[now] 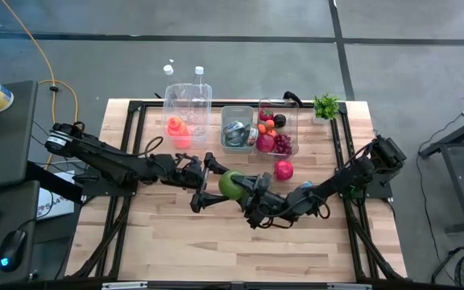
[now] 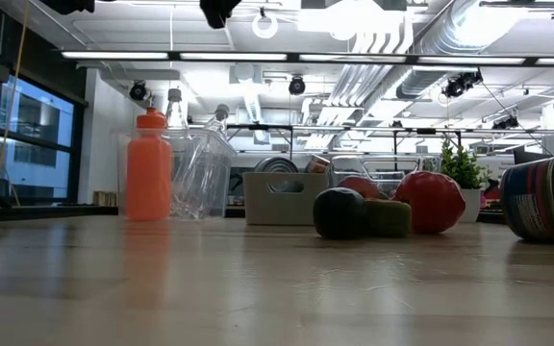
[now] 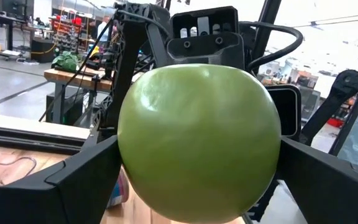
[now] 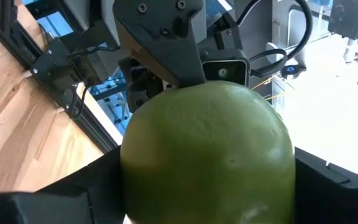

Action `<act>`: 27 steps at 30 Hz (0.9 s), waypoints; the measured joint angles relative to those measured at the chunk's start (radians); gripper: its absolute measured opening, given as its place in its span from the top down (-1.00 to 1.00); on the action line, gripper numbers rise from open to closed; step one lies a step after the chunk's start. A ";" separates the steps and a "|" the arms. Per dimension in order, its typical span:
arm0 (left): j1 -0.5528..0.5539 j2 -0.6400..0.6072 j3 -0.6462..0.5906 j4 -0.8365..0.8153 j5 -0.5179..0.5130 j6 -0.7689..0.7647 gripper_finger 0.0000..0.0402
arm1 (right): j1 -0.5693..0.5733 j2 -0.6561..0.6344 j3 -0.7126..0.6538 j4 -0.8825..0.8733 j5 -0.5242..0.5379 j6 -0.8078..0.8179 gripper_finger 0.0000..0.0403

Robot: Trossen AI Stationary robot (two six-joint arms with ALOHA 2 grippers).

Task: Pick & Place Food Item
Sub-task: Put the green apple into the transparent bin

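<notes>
While one hand grips one green apple (image 1: 231, 184), three bins (image 1: 238, 127)

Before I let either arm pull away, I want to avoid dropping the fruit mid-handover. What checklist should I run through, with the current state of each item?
1. Green apple sits between both pincers, above the table: ok.
2. Left pincer fingers flank the apple on both sides: ok; firmness of contact: cannot tell.
3. Right pincer fingers flank the apple: ok; whether it grips firmly: cannot tell.
4. The two pincers clear of each other: cannot tell, they look very close.
5. Table bare under the handover: no, a dark fruit and a brown one lie there.
6. Red fruit lying nearby stays clear of the arms: ok.
</notes>
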 joint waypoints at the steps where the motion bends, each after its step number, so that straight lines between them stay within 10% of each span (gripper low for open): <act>1: 0.000 0.000 0.000 -0.004 -0.005 -0.003 -0.99 | 0.000 0.000 0.000 -0.004 0.001 0.001 -0.52; 27: 0.029 -0.011 0.001 0.017 -0.010 0.134 -0.99 | 0.063 0.000 -0.001 -0.278 0.190 0.397 -0.51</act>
